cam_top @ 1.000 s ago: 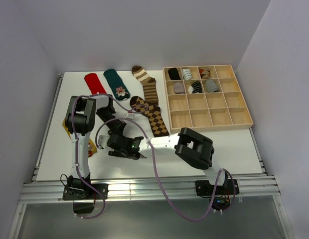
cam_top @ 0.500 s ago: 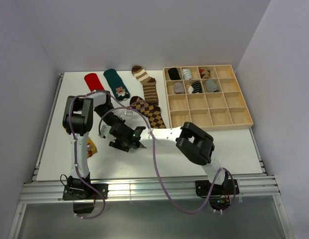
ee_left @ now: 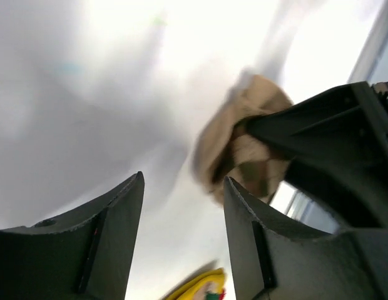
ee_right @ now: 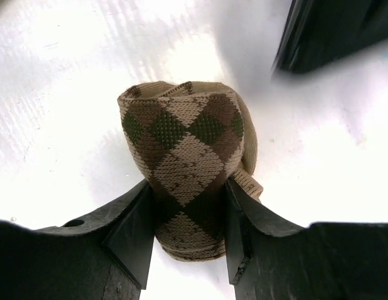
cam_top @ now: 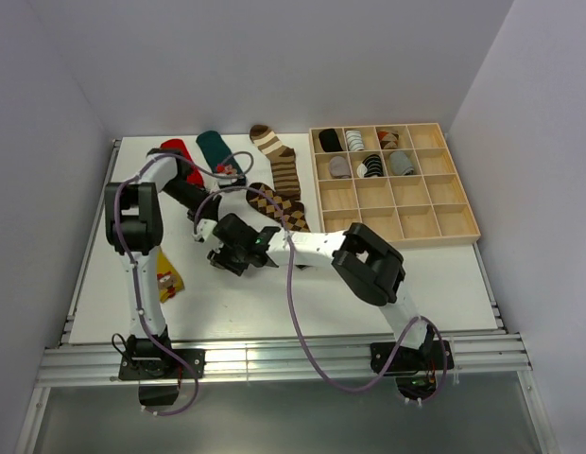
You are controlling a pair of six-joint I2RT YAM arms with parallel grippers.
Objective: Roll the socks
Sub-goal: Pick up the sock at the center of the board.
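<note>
The right hand [ee_right: 188, 187], clamped on the rolled argyle sock [ee_right: 184, 150], has held it just 9 o'clock of centre on the worktop [cam_top: 444, 284], and the left hand [ee_left: 181, 181] has backed off, parted and empty, so this roll looks finished.

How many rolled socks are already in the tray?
6, all in the wooden tray. Back row, left three compartments: black roll, pale roll, brown roll. Next row, left three: grey roll, striped roll, second grey roll. None looks hidden.
</note>
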